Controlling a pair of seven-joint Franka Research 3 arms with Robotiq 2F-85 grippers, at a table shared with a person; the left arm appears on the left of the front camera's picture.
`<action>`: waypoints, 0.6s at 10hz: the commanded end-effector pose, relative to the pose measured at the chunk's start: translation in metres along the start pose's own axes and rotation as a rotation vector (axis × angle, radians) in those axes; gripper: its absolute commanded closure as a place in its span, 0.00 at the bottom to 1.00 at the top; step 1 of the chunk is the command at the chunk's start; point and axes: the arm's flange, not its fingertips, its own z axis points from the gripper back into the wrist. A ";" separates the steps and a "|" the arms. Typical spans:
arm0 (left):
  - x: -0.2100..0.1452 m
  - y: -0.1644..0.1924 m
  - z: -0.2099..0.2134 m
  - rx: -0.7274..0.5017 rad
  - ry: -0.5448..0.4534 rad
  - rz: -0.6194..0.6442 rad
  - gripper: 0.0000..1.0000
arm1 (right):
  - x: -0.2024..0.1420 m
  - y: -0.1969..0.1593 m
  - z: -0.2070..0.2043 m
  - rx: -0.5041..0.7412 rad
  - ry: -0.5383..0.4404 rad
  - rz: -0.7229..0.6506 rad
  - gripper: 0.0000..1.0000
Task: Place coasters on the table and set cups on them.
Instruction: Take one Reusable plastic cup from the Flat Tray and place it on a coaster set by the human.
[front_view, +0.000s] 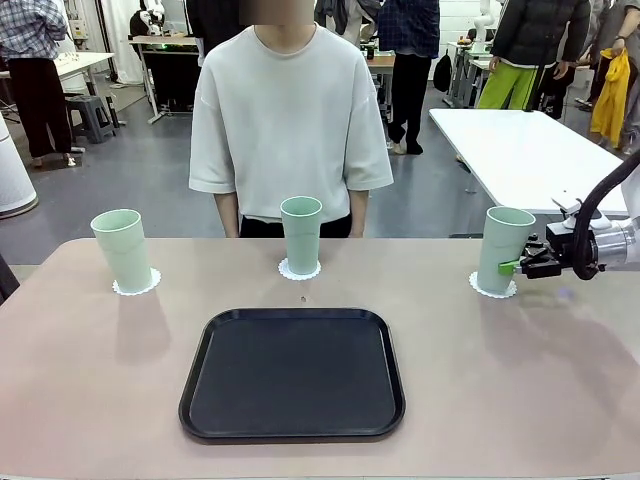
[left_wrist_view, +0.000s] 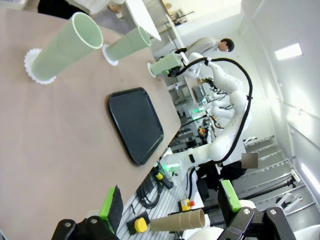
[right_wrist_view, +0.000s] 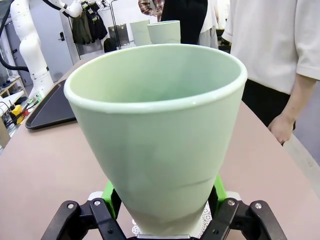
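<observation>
Right end effector (front_view: 512, 266) clamped low on upright third cup (front_view: 503, 249), apparently seated on its coaster (front_view: 492, 287); release straight back.

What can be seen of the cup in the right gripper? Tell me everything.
The cup is a tall, pale mint-green tumbler, tapered toward its base, handleless, with smooth matte sides that look like plastic and a rounded rim. It looks empty. It stands upright on a white scalloped coaster near the table's far right edge. The right gripper is shut on its lower body, green pads pressing opposite sides. Nothing else touches it.
</observation>
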 end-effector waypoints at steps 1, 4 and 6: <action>0.000 -0.002 0.001 -0.007 -0.006 -0.002 0.00 | -0.003 -0.007 0.002 0.011 0.022 0.017 0.18; 0.000 -0.002 0.001 -0.007 -0.006 -0.002 0.00 | -0.007 -0.009 0.005 0.007 0.021 0.011 0.18; 0.000 -0.002 0.001 -0.007 -0.006 -0.002 0.00 | -0.010 -0.010 0.006 0.007 0.013 0.005 0.18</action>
